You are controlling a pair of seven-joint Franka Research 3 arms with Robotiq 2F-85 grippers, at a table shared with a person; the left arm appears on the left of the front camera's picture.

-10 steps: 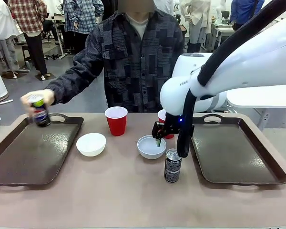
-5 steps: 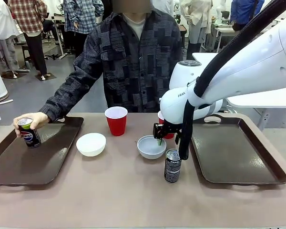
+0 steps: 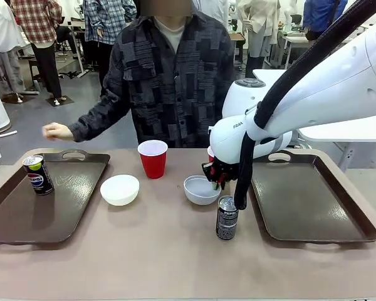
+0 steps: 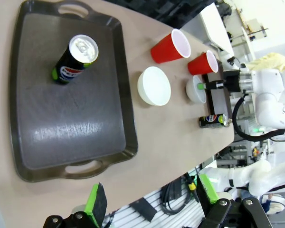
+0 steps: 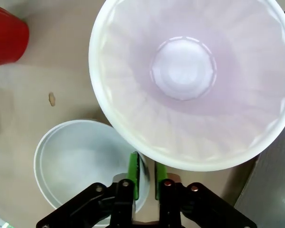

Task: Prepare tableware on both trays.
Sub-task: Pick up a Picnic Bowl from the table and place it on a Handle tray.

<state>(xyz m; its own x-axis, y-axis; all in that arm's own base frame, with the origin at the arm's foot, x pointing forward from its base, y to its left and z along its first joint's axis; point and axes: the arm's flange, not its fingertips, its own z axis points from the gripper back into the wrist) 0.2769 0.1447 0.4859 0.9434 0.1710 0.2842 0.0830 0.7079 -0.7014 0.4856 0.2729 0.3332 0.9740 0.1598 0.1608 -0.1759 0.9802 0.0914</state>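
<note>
My right gripper [image 3: 216, 179] is shut on the right rim of a small white bowl [image 3: 199, 190] at the table's middle. In the right wrist view its green pads [image 5: 133, 172] pinch that bowl's [image 5: 80, 159] rim. A red cup [image 5: 185, 76] stands just beyond, showing its white inside. The black Pepsi can [image 3: 227, 217] stands in front of the bowl, left of the right tray [image 3: 307, 200]. The blue Pepsi can [image 3: 37, 174] stands on the left tray [image 3: 31, 213]. A second bowl [image 3: 120, 189] and another red cup [image 3: 153, 158] sit between the trays. My left gripper [image 4: 152, 199] hangs open high in front of the left tray [image 4: 61, 123].
A person stands at the far side of the table, one hand [image 3: 53, 132] raised behind the left tray. The second red cup [image 3: 211, 153] is partly hidden behind my right wrist. The table's near half holds nothing but the black can.
The person set the blue can on the left tray and drew the hand back. My right gripper closed on the bowl's rim, and the bowl shifted slightly.
</note>
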